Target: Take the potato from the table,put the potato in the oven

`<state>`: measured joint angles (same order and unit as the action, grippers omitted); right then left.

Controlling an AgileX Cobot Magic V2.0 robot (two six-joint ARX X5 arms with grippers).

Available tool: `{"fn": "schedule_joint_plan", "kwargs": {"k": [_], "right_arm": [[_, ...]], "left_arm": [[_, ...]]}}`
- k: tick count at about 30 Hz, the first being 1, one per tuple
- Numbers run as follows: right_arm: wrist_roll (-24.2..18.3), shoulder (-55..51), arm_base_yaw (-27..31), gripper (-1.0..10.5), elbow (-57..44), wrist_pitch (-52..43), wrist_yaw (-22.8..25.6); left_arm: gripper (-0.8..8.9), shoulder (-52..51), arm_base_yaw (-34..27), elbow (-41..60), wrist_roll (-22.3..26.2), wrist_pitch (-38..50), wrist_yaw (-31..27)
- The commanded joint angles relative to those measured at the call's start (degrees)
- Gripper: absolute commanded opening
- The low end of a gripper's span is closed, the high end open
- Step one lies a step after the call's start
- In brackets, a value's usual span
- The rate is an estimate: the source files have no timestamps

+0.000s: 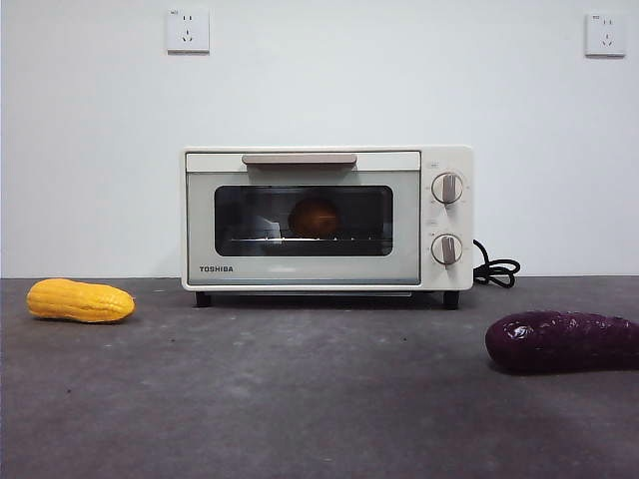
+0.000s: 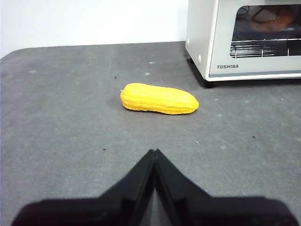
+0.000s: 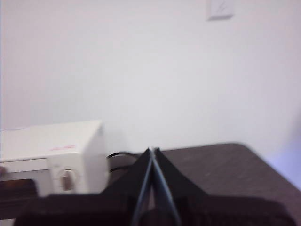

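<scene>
**A:** While the oven [image 1: 327, 218] is sitting shut at the back of the table [image 1: 300, 399], the potato [image 1: 316, 217] is resting inside on the wire rack, glowing orange-brown behind the dark glass. Is that showing from anywhere else?

**B:** The left wrist view is catching it too, at the oven's [image 2: 244, 40] window, where the potato [image 2: 269, 18] is lying above the rack bars. That view is cutting off the knobs, though; only the front view is showing both knobs [image 1: 447, 188] and the black cord [image 1: 496, 269] trailing off beside the oven.

**A:** And the grippers?

**B:** Neither is appearing in the front view. The left gripper [image 2: 154, 153] is hovering over bare table with its jaws pressed together and grasping nothing, the corn [image 2: 159, 99] lying ahead of it, apart from the oven's corner. The right gripper [image 3: 152, 150] is likewise clenched on nothing, raised and facing the wall, with the oven's [image 3: 51, 150] knob end off to one side in a blurred picture.

**A:** What is the front view adding?

**B:** It is showing the corn [image 1: 80, 300] lying well left of the oven and the long purple vegetable [image 1: 562, 341] lying nearer the camera at the right edge. Neither wrist view is picking up that vegetable. It is also showing two wall sockets [image 1: 188, 31] high on the white wall; the right wrist view is catching just one socket [image 3: 219, 9].
</scene>
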<state>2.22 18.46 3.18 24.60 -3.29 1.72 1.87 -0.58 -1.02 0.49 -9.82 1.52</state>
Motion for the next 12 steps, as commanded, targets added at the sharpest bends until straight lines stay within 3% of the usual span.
{"fn": "schedule_joint_plan", "kwargs": {"k": [1, 12], "right_arm": [[-1.2, -4.0, 1.7, 0.0, -8.7, -3.5, 0.2], [-1.0, -9.8, 4.0, 0.0, -20.2, -2.6, -0.2]], "left_arm": [[-0.04, 0.0, -0.2, 0.6, 0.8, 0.3, 0.2], [-0.04, 0.0, -0.2, 0.6, 0.8, 0.3, 0.2]]}}
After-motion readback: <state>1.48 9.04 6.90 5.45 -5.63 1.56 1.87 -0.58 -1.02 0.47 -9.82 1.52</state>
